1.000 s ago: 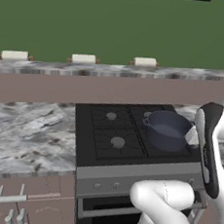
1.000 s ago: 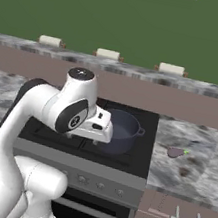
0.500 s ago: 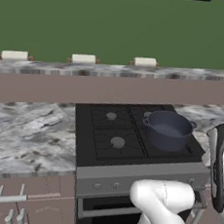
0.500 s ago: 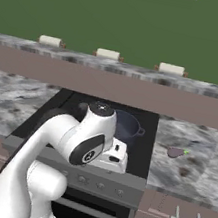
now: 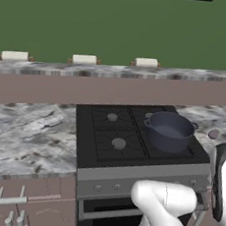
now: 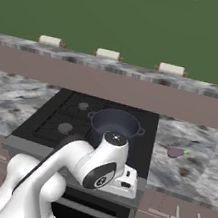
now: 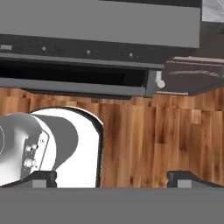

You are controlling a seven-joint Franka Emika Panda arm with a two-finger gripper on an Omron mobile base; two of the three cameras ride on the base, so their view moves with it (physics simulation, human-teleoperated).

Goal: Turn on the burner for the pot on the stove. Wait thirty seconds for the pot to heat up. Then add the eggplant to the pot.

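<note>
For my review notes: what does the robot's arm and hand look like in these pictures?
The arm is glossy white with rounded, bulbous links and dark joint seams; one joint cap carries a small dark disc with a ring mark. The hand ends in two small dark, blocky fingertips. No loose cables show.

1. The black stove [image 5: 112, 134] sits between two marbled tabletop [image 5: 23, 135] sections, carrying the dark pot [image 5: 170, 131] on its right rear grate.
2. The purple eggplant [image 6: 175, 152] lies on the tabletop right of the stove.
3. Wood floor [image 7: 166, 140] lies below.
</note>
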